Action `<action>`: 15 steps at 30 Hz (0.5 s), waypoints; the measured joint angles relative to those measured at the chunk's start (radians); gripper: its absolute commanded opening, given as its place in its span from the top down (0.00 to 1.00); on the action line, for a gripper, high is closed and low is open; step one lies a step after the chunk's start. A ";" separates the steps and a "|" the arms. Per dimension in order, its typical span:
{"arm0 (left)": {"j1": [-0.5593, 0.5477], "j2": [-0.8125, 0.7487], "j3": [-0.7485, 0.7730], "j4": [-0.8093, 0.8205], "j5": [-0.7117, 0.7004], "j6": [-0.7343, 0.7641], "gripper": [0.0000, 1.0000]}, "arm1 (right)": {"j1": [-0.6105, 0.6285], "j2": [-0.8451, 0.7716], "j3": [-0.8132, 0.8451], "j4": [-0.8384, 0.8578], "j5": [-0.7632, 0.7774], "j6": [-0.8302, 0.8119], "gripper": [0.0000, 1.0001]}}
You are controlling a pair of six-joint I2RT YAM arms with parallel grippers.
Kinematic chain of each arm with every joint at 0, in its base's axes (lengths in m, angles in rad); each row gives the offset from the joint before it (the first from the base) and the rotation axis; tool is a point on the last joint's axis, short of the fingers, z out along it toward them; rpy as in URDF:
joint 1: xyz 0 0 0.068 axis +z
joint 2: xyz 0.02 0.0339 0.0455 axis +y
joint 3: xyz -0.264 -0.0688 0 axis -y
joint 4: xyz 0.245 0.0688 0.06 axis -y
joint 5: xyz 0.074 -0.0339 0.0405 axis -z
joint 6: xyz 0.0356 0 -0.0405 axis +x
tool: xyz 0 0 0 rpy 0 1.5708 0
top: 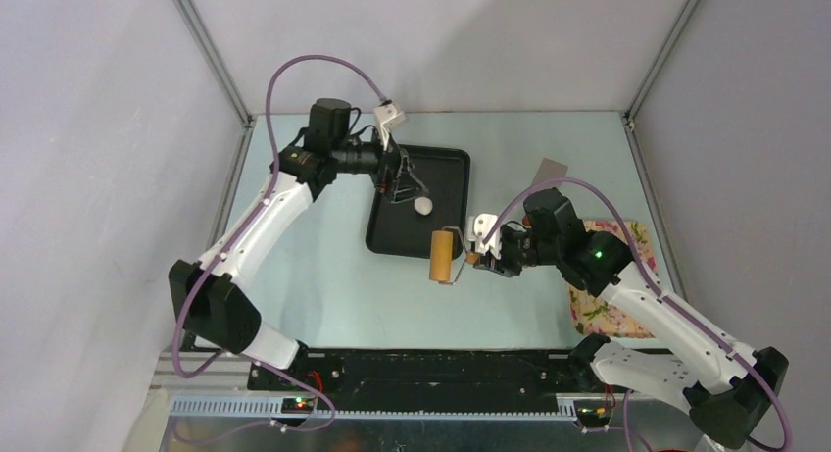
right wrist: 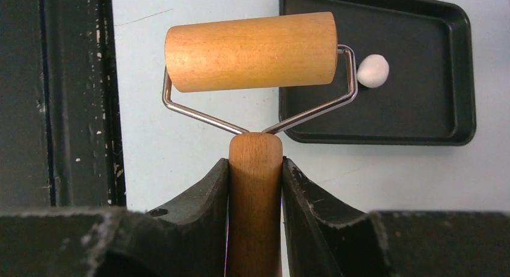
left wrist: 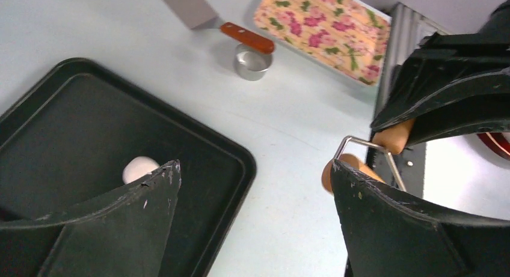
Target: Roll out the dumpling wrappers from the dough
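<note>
Right gripper (right wrist: 255, 169) clamped on roller (right wrist: 251, 50) handle, drum at near right corner of tray (right wrist: 421, 118). Dough (right wrist: 373, 70) mid-tray, round ball, unflattened. Left gripper (top: 397, 182) just beyond it, jaws wide apart, empty. I judge approach step; next I need roller over dough, then press and roll.

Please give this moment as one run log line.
right gripper: shut on roller | left gripper: open, above tray | roller: at tray's edge, apart from dough | dough: ball on tray

you see only part of the dough (left wrist: 139, 167), the rest hides behind a finger (left wrist: 120, 223) of the left gripper (left wrist: 254, 166).
</note>
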State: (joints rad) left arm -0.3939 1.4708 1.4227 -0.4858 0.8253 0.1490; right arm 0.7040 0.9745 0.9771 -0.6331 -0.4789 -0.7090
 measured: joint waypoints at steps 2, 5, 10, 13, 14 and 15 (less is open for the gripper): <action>-0.015 0.029 0.020 -0.008 0.045 -0.003 0.02 | 0.008 -0.005 -0.013 0.001 -0.011 -0.009 1.00; -0.045 0.058 0.027 -0.028 0.074 -0.001 0.02 | 0.016 -0.018 -0.031 0.003 -0.020 -0.019 1.00; -0.085 0.068 0.027 -0.064 0.021 0.003 0.02 | 0.011 -0.024 -0.066 0.048 0.008 -0.016 1.00; -0.083 0.035 0.000 -0.056 -0.126 0.008 0.02 | -0.031 -0.014 -0.081 0.098 0.045 0.035 1.00; -0.076 0.012 -0.024 -0.042 -0.190 0.007 0.02 | -0.051 -0.004 -0.082 0.125 0.063 0.067 1.00; -0.061 -0.021 -0.060 -0.018 -0.260 0.002 0.02 | -0.073 0.009 -0.082 0.163 0.084 0.101 1.00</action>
State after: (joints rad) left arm -0.4545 1.4498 1.3632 -0.5041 0.5655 0.1509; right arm 0.6308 0.9836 0.8955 -0.4706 -0.3954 -0.6075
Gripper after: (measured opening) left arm 0.985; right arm 0.366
